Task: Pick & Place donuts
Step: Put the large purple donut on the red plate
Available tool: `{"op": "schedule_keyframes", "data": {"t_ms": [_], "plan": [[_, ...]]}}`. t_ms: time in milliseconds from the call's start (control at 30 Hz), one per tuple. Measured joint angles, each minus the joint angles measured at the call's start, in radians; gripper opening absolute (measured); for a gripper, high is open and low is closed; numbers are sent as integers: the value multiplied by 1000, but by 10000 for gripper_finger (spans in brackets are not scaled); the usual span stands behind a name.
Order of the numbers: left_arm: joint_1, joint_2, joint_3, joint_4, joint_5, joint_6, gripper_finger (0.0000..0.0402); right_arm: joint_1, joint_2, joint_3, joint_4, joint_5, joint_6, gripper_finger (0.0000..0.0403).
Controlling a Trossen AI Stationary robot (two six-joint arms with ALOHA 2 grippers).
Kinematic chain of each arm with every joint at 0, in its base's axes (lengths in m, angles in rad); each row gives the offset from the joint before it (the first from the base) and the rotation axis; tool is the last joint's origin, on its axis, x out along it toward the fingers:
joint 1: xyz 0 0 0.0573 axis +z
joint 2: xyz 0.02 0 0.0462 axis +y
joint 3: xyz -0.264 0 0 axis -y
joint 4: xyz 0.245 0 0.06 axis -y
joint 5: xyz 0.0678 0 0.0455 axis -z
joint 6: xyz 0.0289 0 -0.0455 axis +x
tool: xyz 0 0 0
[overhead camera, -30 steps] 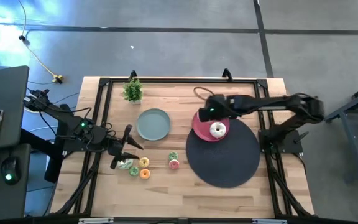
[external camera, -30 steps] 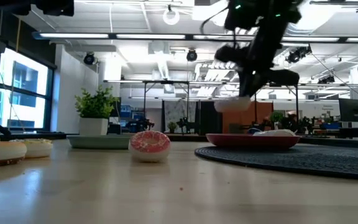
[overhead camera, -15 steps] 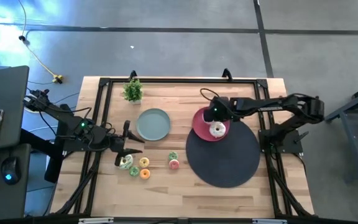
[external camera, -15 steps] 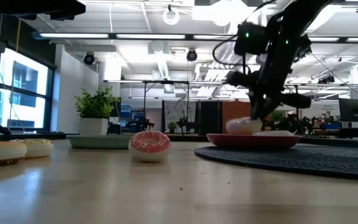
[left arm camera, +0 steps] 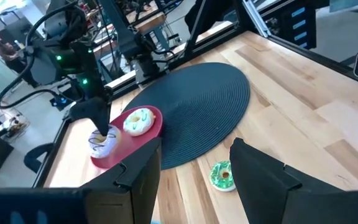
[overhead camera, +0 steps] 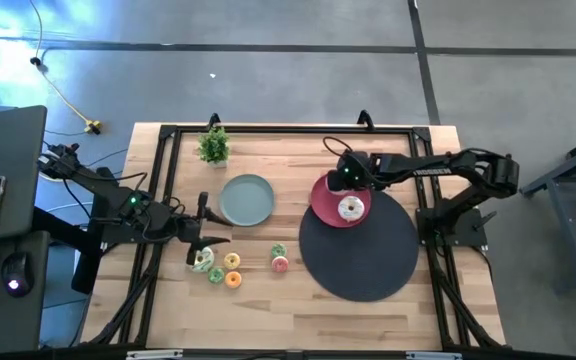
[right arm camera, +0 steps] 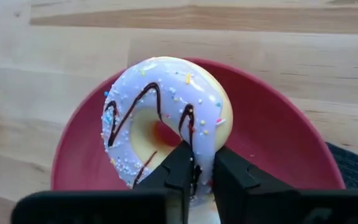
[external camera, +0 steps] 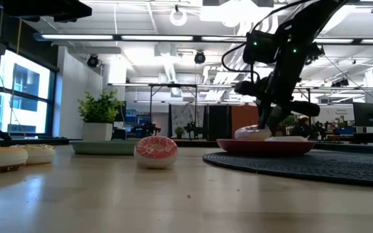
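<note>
My right gripper [right arm camera: 202, 155] is over the pink plate [overhead camera: 323, 205], shut on a pale lilac-iced donut [right arm camera: 160, 118] with chocolate drizzle. A white-iced donut [overhead camera: 349, 208] lies flat on that plate. My left gripper [left arm camera: 197, 168] is open, hovering over the loose group near the table's left: a green donut [overhead camera: 203, 262], a yellow one [overhead camera: 231, 260], an orange one [overhead camera: 233, 280]. A small green donut [overhead camera: 278, 250] and a pink donut [external camera: 155, 152] lie on the wood nearer the middle. My right gripper pinches the ring of the lilac-iced donut at one spot [right arm camera: 199, 134], one finger [right arm camera: 180, 163] in the hole and the other outside. The fingers come from above, pointing down. The donut stands on edge, tilted, its lower edge [external camera: 251, 136] down at the pink plate.
A grey-green plate [overhead camera: 246, 200] sits between the two arms. A round dark woven mat [overhead camera: 360, 250] lies under the pink plate's near edge. A small potted plant [overhead camera: 213, 145] stands by the far edge. Bare wood stretches along the near edge.
My right gripper has come down onto the pink plate, shifting slightly toward the table's right, still shut on the lilac-iced donut. The donut was hanging well above the plate and now sits at plate level.
</note>
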State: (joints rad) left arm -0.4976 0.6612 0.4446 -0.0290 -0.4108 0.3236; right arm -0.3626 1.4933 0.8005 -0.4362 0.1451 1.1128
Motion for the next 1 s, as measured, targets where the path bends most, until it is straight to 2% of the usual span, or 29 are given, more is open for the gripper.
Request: {"op": "schedule_keyframes", "data": {"t_ms": [300,467,533,700,833,1000], "plan": [[0,-26,-1,-27,-4,-7,184,17,0,0,-80,-17,-14,121],[0,-26,0,-28,8,-7,184,83,-10,46,-191,157,-8,128],[0,-26,-1,-28,8,-7,184,97,-10,67,-215,185,-40,129],[0,-26,-1,-28,8,-7,184,94,-10,81,-220,95,-105,129],[0,-26,-1,-27,9,-7,184,104,-10,81,-287,84,-97,129],[0,-26,-1,-27,8,-7,184,103,-3,81,-289,0,-125,129]]}}
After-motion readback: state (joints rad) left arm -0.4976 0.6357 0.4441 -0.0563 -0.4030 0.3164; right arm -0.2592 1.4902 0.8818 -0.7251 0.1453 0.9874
